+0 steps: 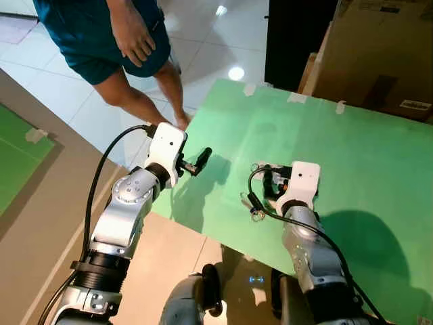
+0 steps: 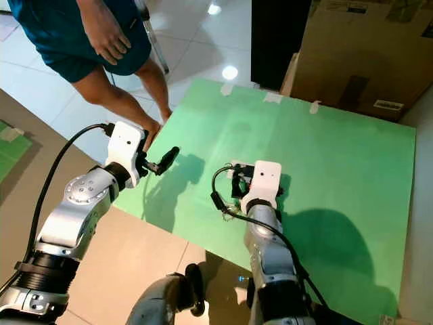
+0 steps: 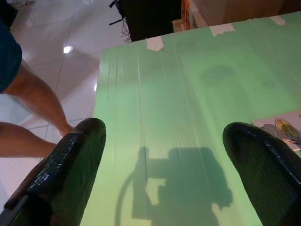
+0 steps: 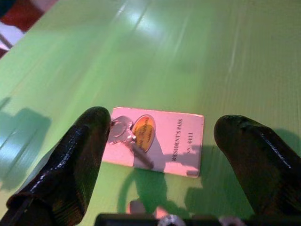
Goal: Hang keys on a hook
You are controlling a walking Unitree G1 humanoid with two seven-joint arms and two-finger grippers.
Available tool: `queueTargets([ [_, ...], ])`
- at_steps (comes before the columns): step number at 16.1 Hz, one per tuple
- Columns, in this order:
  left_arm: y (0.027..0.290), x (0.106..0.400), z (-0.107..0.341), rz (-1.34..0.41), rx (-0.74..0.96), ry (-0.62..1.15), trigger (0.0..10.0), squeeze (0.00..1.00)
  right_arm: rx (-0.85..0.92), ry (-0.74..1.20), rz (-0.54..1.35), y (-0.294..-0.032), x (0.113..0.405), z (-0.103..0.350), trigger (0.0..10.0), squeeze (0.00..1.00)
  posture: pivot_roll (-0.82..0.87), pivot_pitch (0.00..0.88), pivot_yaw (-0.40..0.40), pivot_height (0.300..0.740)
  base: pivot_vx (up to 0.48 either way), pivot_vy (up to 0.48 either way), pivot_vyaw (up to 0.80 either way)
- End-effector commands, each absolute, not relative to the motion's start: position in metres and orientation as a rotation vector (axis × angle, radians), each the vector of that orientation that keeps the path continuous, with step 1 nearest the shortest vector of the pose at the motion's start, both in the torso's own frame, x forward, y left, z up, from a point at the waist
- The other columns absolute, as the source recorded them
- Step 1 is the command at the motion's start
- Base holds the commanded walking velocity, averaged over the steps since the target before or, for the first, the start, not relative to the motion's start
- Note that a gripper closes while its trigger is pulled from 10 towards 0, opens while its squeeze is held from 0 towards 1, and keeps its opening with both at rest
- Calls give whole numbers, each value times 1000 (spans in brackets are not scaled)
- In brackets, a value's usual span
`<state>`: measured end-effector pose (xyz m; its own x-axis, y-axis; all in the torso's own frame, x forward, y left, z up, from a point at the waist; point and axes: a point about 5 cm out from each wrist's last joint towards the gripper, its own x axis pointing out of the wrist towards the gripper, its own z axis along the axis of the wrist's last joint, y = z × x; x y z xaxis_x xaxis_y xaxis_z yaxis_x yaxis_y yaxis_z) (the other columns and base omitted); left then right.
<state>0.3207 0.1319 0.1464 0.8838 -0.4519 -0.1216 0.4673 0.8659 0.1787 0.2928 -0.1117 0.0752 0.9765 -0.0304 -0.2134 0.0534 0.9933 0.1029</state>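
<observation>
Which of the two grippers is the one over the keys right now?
The right gripper, fingers open, straddling the pale pink resident's pass card with the silver keys and orange oval tag lying on it. The left gripper, also open, hovers over bare green board near its edge.

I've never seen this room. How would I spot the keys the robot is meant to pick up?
Find the big green board lying flat in front of the robot. Near its front edge, the right gripper hovers open over a pale pink card printed with black lettering. The keys lie on that card's end: a metal ring and key with an oval orange-yellow tag, the only shiny thing on the card.
</observation>
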Motion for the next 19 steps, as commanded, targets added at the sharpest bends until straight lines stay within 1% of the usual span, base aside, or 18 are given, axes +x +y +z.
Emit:
queueTargets([
  [1, 136, 318, 143, -469, 220, 87, 10000, 0, 206, 291, 4, -83, 276, 61, 10000, 0, -46, 304, 169, 740, 0, 0, 0],
  [2, 135, 317, 143, -468, 216, 89, 10000, 0, 199, 317, -2, -86, 274, 52, 10000, 0, -46, 313, 167, 740, 0, 0, 0],
  [9, 133, 317, 144, -462, 207, 87, 10000, 0, 239, 414, -3, -90, 268, 35, 10000, 0, -44, 325, 157, 740, 0, 0, 0],
  [13, 132, 315, 144, -460, 206, 90, 10000, 0, 227, 435, 32, -92, 271, 33, 10000, 0, -37, 342, 155, 740, 0, 0, 0],
  [15, 131, 314, 144, -462, 205, 95, 10000, 0, 203, 486, 51, -94, 269, 29, 10000, 0, -37, 346, 152, 740, 0, 0, 0],
  [17, 130, 313, 143, -460, 200, 102, 10000, 0, 179, 531, 60, -94, 262, 26, 10000, 0, -47, 358, 139, 740, 0, 0, 0],
  [19, 130, 312, 143, -457, 200, 105, 10000, 0, 182, 529, 47, -96, 258, 30, 10000, 0, -60, 368, 129, 740, 0, 0, 0],
])
